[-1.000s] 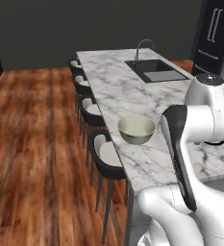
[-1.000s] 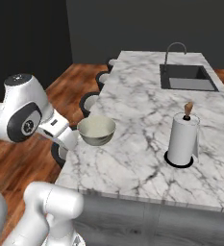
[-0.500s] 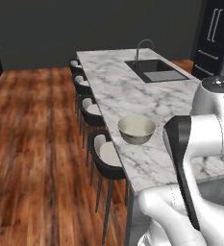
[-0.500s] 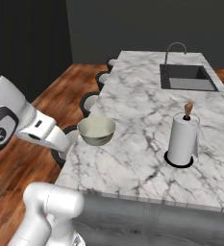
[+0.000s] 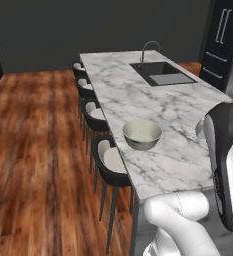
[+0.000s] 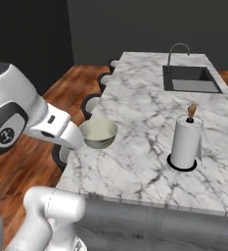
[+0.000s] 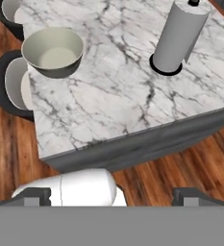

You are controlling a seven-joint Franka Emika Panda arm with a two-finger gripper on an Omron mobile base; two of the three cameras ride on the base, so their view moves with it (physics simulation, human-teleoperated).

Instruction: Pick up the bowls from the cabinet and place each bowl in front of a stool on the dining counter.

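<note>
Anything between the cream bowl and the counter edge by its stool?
Nothing visible. The bowl sits on bare marble at the counter edge, right beside the nearest stool. The paper towel roll stands well off toward the other side. The claw is open, back from the counter, holding nothing.

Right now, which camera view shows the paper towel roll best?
The right base view: the paper towel roll stands whole and upright on its dark base on the dining counter, its wooden knob clear. The hand view shows it tilted and cropped at the top edge. The left base view hides it behind the arm.
</note>
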